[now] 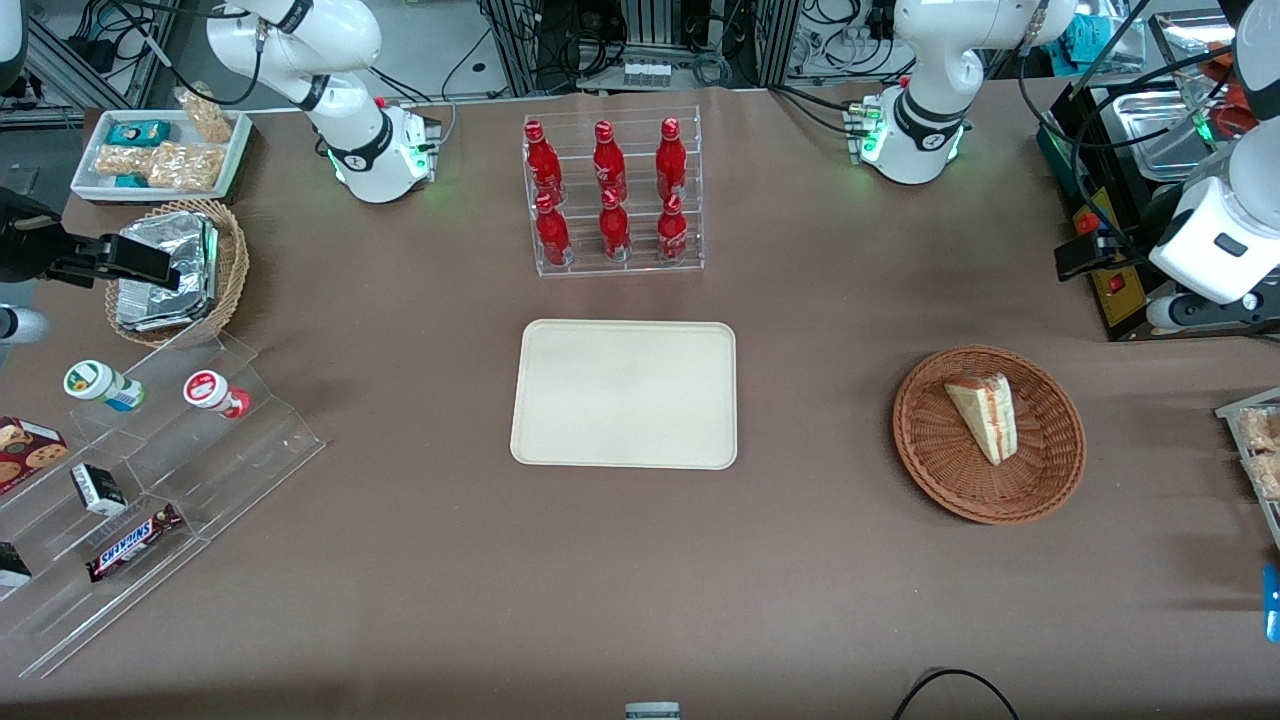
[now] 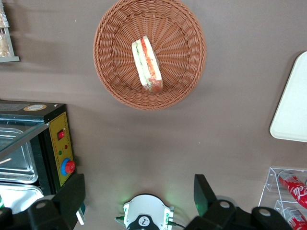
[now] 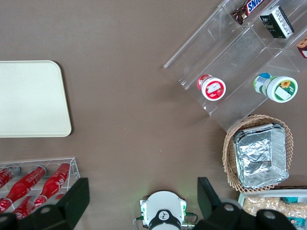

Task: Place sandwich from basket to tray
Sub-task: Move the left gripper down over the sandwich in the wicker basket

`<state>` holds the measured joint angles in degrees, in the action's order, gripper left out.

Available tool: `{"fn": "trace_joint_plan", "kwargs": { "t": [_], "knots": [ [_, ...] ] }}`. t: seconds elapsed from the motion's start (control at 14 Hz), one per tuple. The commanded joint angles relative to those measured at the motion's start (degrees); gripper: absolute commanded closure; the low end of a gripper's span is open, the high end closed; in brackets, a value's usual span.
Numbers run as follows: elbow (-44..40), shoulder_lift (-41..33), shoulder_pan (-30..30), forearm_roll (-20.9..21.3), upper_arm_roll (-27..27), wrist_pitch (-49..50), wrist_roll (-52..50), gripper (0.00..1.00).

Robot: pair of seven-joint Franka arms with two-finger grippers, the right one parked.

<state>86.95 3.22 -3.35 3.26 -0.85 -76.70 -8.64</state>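
a black cable (image 1: 950, 690) is looping at the near edge of the brown worktop (image 1: 700, 580), nearest the camera.

the sandwich (image 1: 984, 417) is lying in the reddish-brown wicker basket (image 1: 1060, 470), toward the working arm's end. the cream tray (image 1: 624, 393) is sitting bare at mid-worktop, well apart from the basket. the claw (image 2: 139, 196) is hanging high above the worktop with its fingers (image 2: 72, 194) standing wide apart, gripping nothing, farther from the front camera than the basket.

risks, as judged:
- the clear wrap is looking slick, and the wedge is lying on its side; a pinch across the soft bread could be crushing it or letting it slip.
- a low descent could be catching the basket rim and dragging the light basket.
- the black appliance with the red button (image 2: 58, 158) is standing near the approach path.

the worktop covering is lying flat and matte. a rack of red bottles (image 1: 612, 195) is standing just beside the tray, farther from the camera. cables and frames are crowding the room's background.
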Motion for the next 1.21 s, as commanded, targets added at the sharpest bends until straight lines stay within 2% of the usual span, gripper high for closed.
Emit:
{"fn": "trace_joint_plan", "kwargs": {
  "t": [0.0,0.14,0.21,0.29,0.64,0.79,1.14],
  "knots": [
    [-0.1,1.6,0.2,0.3,0.0,2.9,-3.6,0.00],
    [0.2,2.9,0.2,-0.1,0.1,4.4,-5.3,0.00],
    [2.4,3.0,1.4,-2.4,0.1,2.0,-5.5,0.00],
    [5.4,2.8,2.4,-3.5,0.1,-2.5,-5.3,0.00],
    [28.3,1.7,4.4,-2.7,0.5,-31.4,-5.0,0.00],
    [34.6,1.8,4.4,-2.7,0.5,-40.4,-5.0,0.00],
    [36.4,4.8,4.4,-3.1,0.5,-46.9,-5.8,0.00]
  ]
}}
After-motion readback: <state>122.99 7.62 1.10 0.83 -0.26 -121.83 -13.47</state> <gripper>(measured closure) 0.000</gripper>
